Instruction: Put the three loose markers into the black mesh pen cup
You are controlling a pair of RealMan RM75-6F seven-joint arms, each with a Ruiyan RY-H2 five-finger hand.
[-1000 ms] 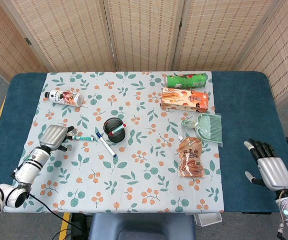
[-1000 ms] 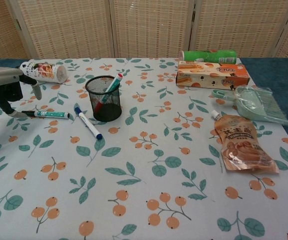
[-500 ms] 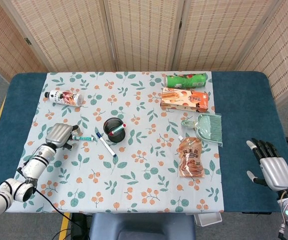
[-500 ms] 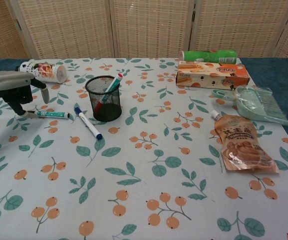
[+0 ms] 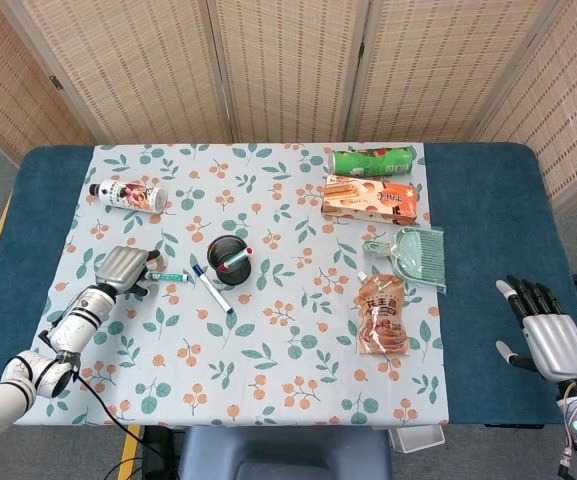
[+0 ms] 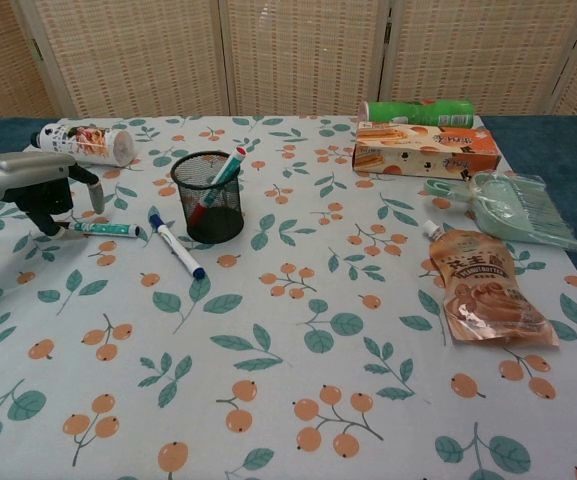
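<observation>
Left robot hand (image 6: 38, 185) moved closer over green marker (image 6: 98, 229).

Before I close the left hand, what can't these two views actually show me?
- Whether the left hand touches the green marker: its fingers cover the marker's end in both views.
- The red marker: its lower end is behind the pen cup mesh.
- The right hand: absent from the chest view.

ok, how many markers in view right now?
3. Red marker stands tilted in the cup; blue marker lies on the cloth left of the cup; green marker lies further left, by the left hand's fingers. None seem hidden.
</observation>
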